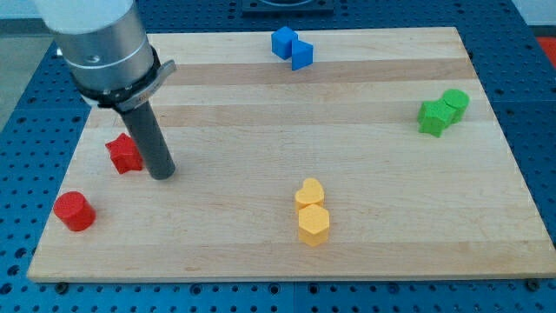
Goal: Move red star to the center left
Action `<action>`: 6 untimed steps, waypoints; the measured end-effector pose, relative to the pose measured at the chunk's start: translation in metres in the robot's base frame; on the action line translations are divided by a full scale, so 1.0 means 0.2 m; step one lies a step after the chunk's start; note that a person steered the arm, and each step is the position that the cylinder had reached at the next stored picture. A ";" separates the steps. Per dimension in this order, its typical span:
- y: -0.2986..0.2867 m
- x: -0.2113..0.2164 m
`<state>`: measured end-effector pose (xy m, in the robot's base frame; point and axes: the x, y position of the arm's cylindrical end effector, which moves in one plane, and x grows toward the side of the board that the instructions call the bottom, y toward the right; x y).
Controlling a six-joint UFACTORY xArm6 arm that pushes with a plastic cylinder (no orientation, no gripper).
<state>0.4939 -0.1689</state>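
My tip (162, 174) sits just right of the red star (125, 154), bare rod, nothing to grip with. The star lies at the board's (347, 130) left edge, around mid-height, so the job looks nearly finished.

Lab — blue perforated bench (530, 130), robot arm (100, 43)

No legible text, label, brand, number or sign appears anywhere in my camera view. The light wooden tabletop (365, 148) carries no markings, only plain wood grain. The small coloured blocks on it have unmarked faces. My grey metal arm housing (95, 39) and my dark rod show no readable lettering. The blue perforated surface (534, 104) around the tabletop is likewise unmarked.
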 end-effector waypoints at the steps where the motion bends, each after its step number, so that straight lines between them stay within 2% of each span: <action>1: -0.10 0.01; 3: -0.26 -0.08; 5: -0.30 -0.32; 6: -0.28 -0.24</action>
